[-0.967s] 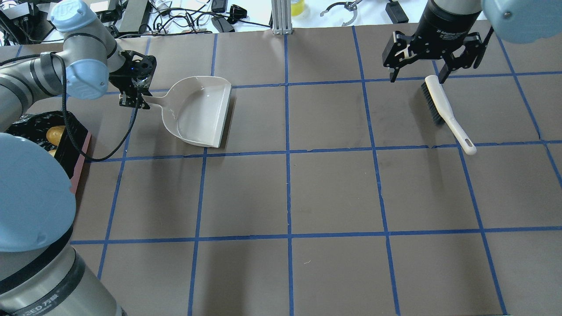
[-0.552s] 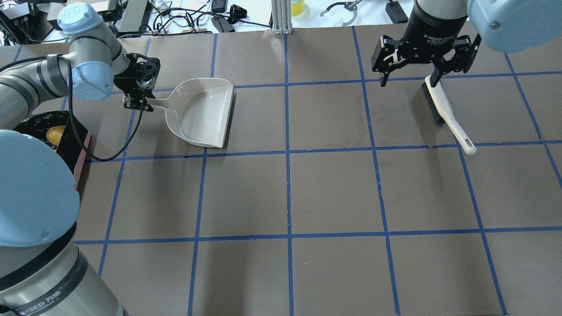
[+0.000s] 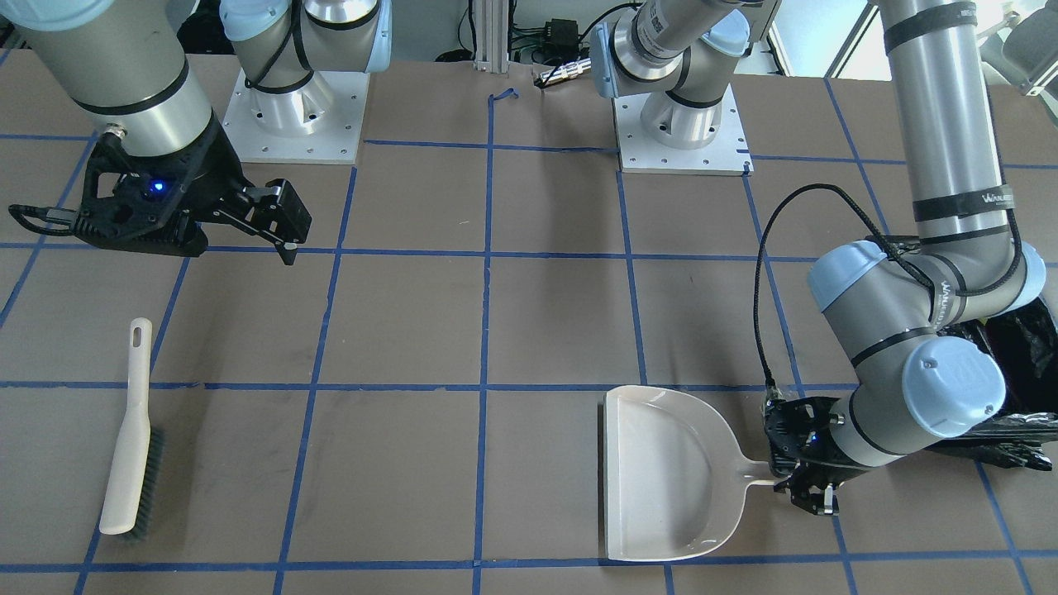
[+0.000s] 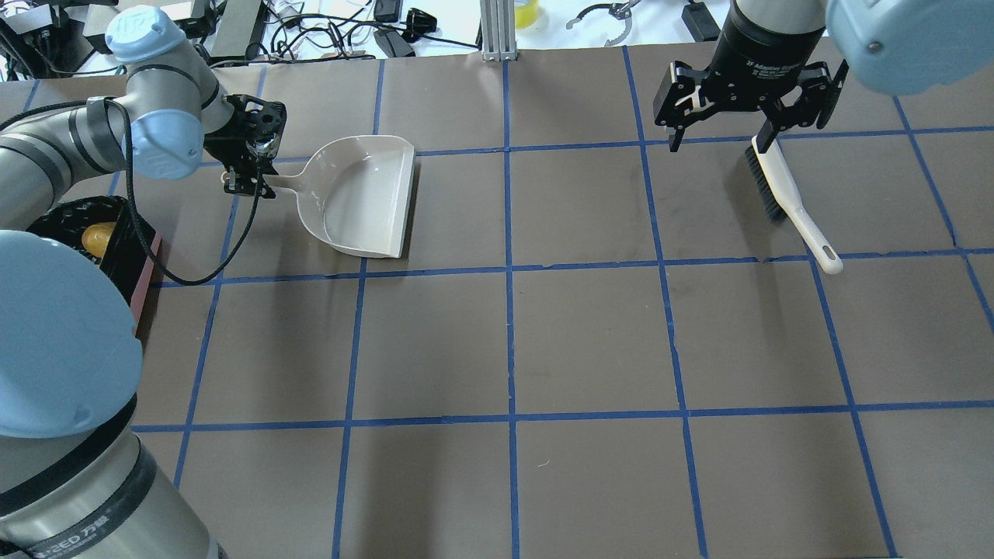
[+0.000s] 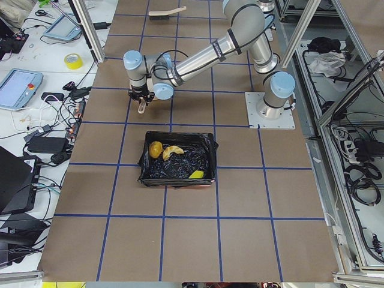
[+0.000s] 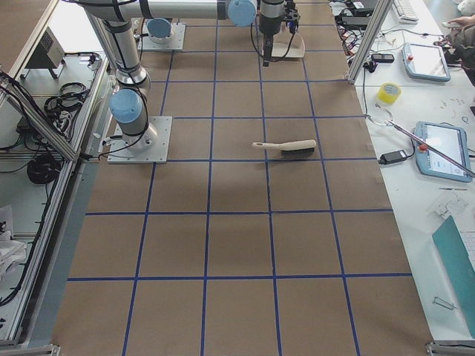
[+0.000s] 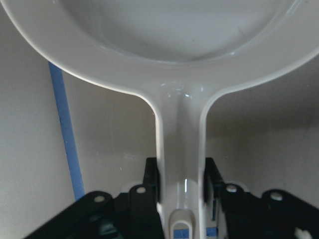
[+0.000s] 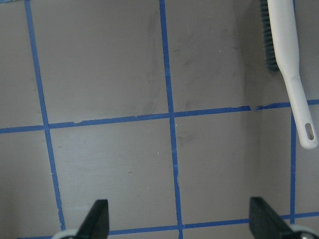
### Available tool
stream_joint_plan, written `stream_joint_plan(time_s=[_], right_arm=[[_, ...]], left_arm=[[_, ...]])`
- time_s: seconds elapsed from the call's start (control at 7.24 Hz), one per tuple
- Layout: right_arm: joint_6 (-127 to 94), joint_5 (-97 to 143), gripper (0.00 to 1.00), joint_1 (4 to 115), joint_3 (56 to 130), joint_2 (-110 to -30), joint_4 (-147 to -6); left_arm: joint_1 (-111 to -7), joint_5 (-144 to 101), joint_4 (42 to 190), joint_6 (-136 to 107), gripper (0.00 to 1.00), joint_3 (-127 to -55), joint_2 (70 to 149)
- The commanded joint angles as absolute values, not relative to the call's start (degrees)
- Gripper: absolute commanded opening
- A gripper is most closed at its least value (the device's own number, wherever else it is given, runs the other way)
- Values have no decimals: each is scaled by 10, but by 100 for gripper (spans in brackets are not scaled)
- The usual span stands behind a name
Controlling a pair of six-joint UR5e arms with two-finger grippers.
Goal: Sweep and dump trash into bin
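Observation:
The trash lies inside the bin (image 5: 177,179), a pink box lined with a black bag: a golden-brown lump (image 5: 156,149), a cream scrap (image 5: 173,152) and a yellow-green sponge piece (image 5: 196,174). In the overhead view the bin (image 4: 146,268) is mostly hidden behind my left arm. My left gripper (image 4: 248,182) is shut on the handle of the empty beige dustpan (image 4: 361,198), and both fingers press the handle (image 7: 180,149). My right gripper (image 4: 720,144) hangs open over the table, beside the head of the white brush (image 4: 784,194), with nothing in it.
The table is brown with a blue tape grid. Cables and tools lie along its far edge (image 4: 349,35). The two arm bases (image 3: 678,124) stand on the robot's side. A black cable (image 4: 194,272) loops from my left wrist over the table near the bin.
My left gripper has kept the dustpan almost in place beside the bin. My right gripper has shifted a little to the left. The brush has stayed put.

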State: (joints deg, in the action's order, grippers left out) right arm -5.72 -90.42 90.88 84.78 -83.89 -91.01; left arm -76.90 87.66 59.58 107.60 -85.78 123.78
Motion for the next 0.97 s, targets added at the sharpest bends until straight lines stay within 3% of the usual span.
stream_joint_plan(time_s=[0.0,0.14,0.83], right_arm=[[-57,-904,100,909,849,-838,-910],[-56,-904,100,909,849,-838,-911],[-53,-904,100,909,850,-835,-912]], left_arm=[[-771,882,592,1051,38,-860,1237],[-773,882,591,1049,87,-865,1235],[-825,876,621,925,89,-878,1135]])
